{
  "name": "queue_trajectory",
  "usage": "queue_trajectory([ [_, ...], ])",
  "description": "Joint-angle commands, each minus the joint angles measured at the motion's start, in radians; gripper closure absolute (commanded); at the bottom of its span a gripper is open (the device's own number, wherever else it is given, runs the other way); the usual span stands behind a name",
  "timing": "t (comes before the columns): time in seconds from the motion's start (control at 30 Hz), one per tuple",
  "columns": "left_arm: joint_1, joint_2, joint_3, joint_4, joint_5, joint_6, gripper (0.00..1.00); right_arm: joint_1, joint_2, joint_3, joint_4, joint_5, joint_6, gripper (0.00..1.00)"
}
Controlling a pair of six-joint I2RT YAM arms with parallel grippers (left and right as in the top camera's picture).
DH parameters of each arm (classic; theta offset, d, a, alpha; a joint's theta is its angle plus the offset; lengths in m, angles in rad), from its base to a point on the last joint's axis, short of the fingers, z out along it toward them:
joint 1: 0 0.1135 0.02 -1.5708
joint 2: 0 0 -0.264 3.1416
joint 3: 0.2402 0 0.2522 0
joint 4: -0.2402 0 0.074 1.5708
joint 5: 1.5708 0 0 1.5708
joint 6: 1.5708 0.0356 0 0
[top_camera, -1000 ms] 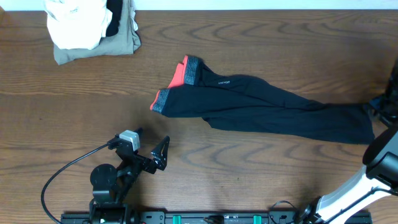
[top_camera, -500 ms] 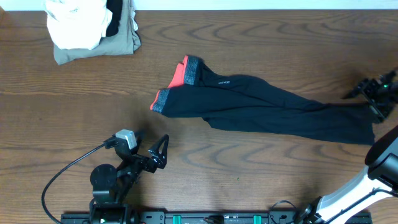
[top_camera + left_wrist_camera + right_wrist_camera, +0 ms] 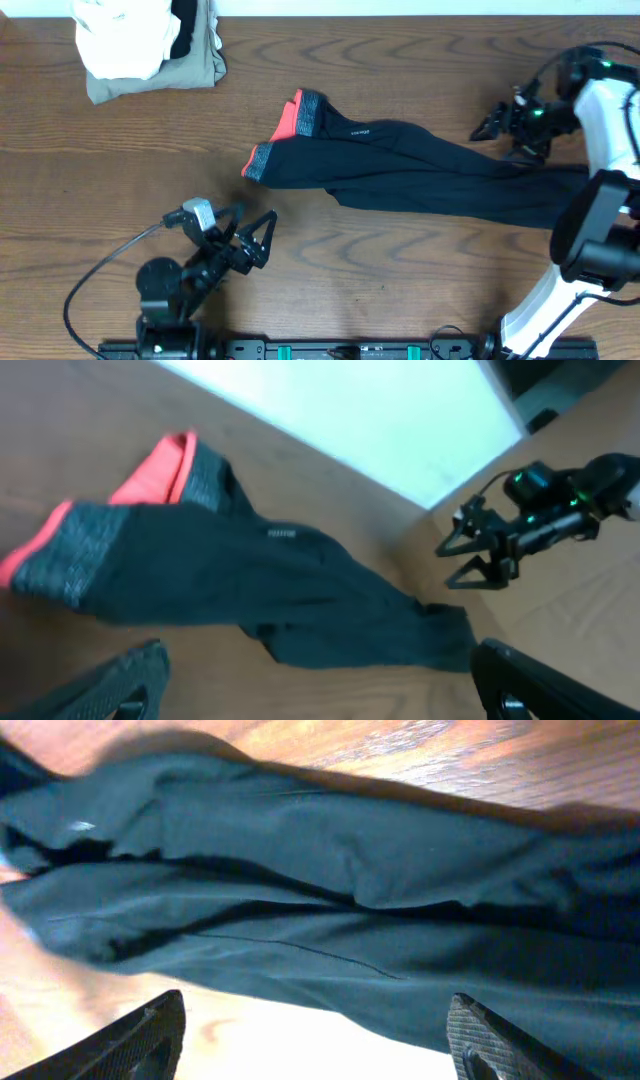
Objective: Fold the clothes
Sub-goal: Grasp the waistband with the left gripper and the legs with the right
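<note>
Lying flat on the wooden counter (image 3: 90,160), the clothes (image 3: 420,170) show as one long black garment stretched across the middle and right of the overhead view. We note its grey waistband (image 3: 308,112) with a bright red-orange edge at the left end, partly turned up, and the legs trailing away to the right, creased and overlapping.

The right end effector (image 3: 490,122) sits by the far edge of the legs, near their right end. Its fingers are spread and grasp nothing. From the left wrist view it looks clear of the cloth, though we cannot tell for sure. The right wrist view is filled with black folds, a finger in each lower corner.

The left end effector (image 3: 265,238) is on the near side of the counter, apart from the garment and pointing toward the waistband, fingers released and wide, nothing between them. A black cable (image 3: 100,275) loops off behind that arm.

At the far left corner we see a white folded cloth (image 3: 120,40) resting on a grey folded garment (image 3: 195,72), well apart from the black garment.
</note>
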Motion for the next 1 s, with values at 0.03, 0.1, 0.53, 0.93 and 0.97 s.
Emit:
queue_trajectory([
  [0.03, 0.002, 0.244, 0.212, -0.124, 0.018, 0.089, 0.02, 0.096, -0.026, 0.014, 0.009, 0.192, 0.12, 0.16],
  [0.1, 0.002, 0.38, 0.313, -0.182, 0.018, 0.17, 0.02, 0.123, -0.026, 0.014, 0.008, 0.239, 0.133, 0.13],
  [0.53, -0.04, 0.941, 0.414, -0.077, 0.023, 0.13, 0.02, 0.148, -0.026, 0.014, -0.025, 0.248, 0.131, 0.12],
  [0.93, -0.04, 1.116, 0.414, 0.026, -0.214, -0.101, 0.02, 0.159, -0.026, 0.014, -0.048, 0.248, 0.107, 0.12],
  [0.97, -0.04, 1.123, 0.414, 0.028, -0.233, -0.121, 0.02, 0.164, -0.026, 0.014, -0.048, 0.248, 0.107, 0.12],
])
